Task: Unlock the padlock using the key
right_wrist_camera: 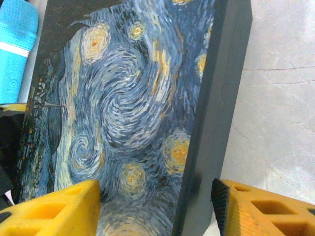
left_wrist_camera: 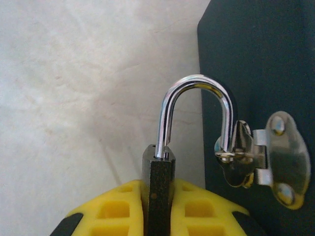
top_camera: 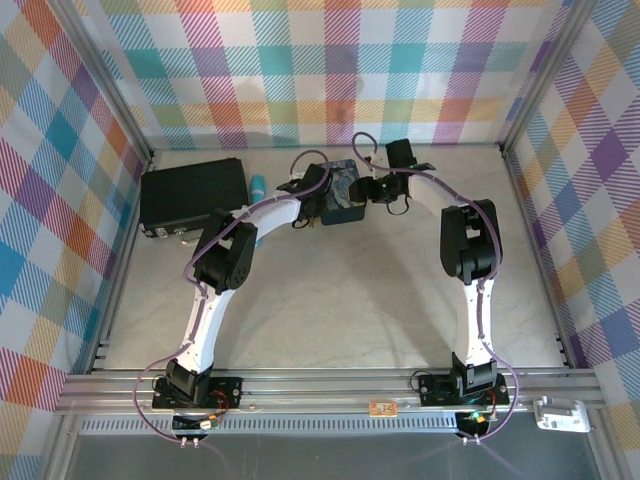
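The padlock (left_wrist_camera: pixel 158 191) is a small dark block with a silvery shackle (left_wrist_camera: pixel 197 83), and my left gripper (left_wrist_camera: pixel 158 209) is shut on its body. One shackle leg enters the body. The other drops through the metal hasp (left_wrist_camera: pixel 275 157) on the dark side of the Starry Night box (left_wrist_camera: pixel 261 59), clear of the body. My right gripper (right_wrist_camera: pixel 156 192) is open astride a corner of that box (right_wrist_camera: pixel 128 98), one yellow finger (right_wrist_camera: pixel 59 211) over the painted lid, the other (right_wrist_camera: pixel 261 211) just off the side wall. Both grippers (top_camera: pixel 318 200) (top_camera: pixel 372 188) flank the box (top_camera: pixel 345 190). The key is out of view.
A light-blue cylinder (right_wrist_camera: pixel 15 49) lies by the box's left side. A black case (top_camera: pixel 193 195) sits at the back left. Checked walls enclose the pale table (top_camera: pixel 330 300), whose near half lies bare.
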